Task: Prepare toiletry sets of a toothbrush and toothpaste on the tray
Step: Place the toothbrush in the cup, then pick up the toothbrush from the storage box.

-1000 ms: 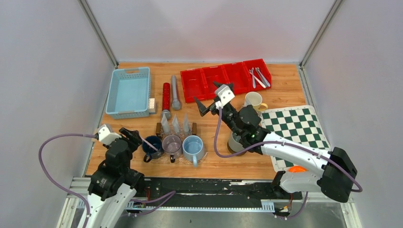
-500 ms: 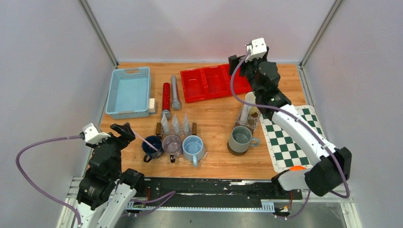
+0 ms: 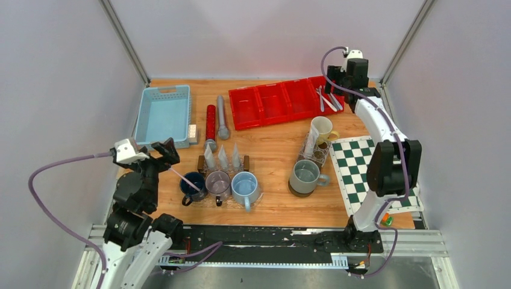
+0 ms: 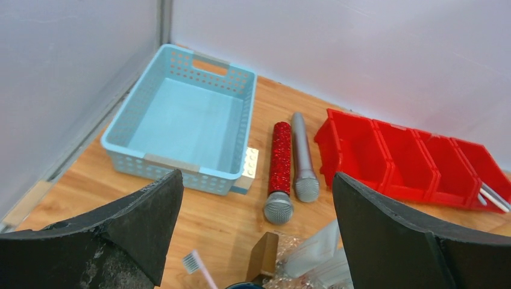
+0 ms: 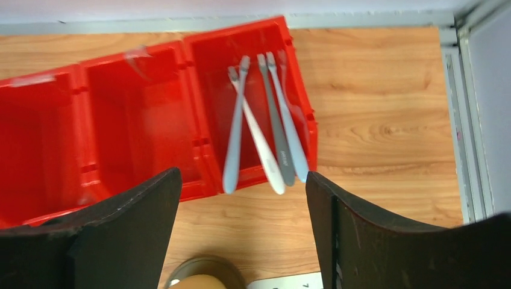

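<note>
Top external view: the left claw (image 3: 163,150) gapes wide and empty beside a toothbrush (image 3: 181,177) leaning in the dark blue mug (image 3: 190,194), its head up and toward that claw. Toothpaste tubes (image 3: 223,158) stand upright just behind the mugs (image 3: 232,188). At far right, the right claw (image 5: 244,174), spread and empty, hangs over toothbrushes (image 5: 265,147) lying roughly front-to-back in the red bin's (image 5: 144,120) end compartment.

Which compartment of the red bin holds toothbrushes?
The end compartment on the right: grey toothbrushes lie in it, while the other three are empty.
</note>
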{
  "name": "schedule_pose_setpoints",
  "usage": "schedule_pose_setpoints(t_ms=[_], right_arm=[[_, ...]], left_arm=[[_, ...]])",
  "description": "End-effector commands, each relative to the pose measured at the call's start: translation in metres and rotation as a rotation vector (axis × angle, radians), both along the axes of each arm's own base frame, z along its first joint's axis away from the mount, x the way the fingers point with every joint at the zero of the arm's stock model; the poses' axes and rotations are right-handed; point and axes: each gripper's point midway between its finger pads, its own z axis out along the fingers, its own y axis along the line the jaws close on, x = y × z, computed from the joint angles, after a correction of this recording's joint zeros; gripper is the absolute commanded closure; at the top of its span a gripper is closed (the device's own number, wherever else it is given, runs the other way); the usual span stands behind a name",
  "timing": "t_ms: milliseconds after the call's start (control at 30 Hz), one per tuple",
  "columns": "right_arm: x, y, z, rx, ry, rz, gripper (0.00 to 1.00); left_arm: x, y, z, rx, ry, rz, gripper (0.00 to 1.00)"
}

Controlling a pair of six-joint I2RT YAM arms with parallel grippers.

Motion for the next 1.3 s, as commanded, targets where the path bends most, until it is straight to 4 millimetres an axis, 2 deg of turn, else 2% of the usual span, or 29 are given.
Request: schedule_pose_setpoints(t_ms=[0,33,133,167,200,267,433,600,800,1000,1233,1267], right_arm=[[0.016,-0.016,-0.016,0.043,0.071,0.001,0.25],[0.021,-0.018,-0.029,0.046,0.098,0.014,0.26],[0.030,-0.019,-0.048,0.043,0.143,0.038,0.30],[0.033,-0.027,-0.060,0.041,0.167,0.031,0.32],[0.035,-0.035,-0.061,0.042,0.172,0.022,0.34],[0.038,-0.037,-0.073,0.024,0.196,0.040,0.40],[0.040,-0.030,-0.091,0.021,0.226,0.101,0.49],[0.045,-0.027,-0.111,0.026,0.256,0.140,0.52],[0.053,-0.024,-0.127,0.031,0.273,0.175,0.65],[0.056,-0.026,-0.148,0.026,0.310,0.185,0.69],[0.054,-0.014,-0.160,0.061,0.339,0.246,0.72],[0.053,-0.014,-0.160,0.064,0.340,0.248,0.75]], left_arm=[[0.031,-0.027,0.012,0.025,-0.038,-0.097,0.00],[0.035,-0.032,0.015,0.022,-0.047,-0.115,0.00],[0.056,-0.047,0.008,0.022,-0.008,-0.154,0.00],[0.060,-0.052,0.012,0.016,-0.019,-0.170,0.00],[0.068,-0.056,0.007,0.017,0.003,-0.179,0.00],[0.077,-0.064,0.005,0.016,0.016,-0.201,0.00],[0.094,-0.079,0.002,0.011,0.037,-0.246,0.00],[0.099,-0.088,0.003,-0.003,0.036,-0.280,0.00],[0.103,-0.093,0.005,-0.010,0.039,-0.301,0.00],[0.106,-0.098,0.002,-0.018,0.049,-0.317,0.00],[0.108,-0.101,0.001,-0.026,0.057,-0.328,0.00],[0.108,-0.102,0.001,-0.027,0.056,-0.330,0.00]])
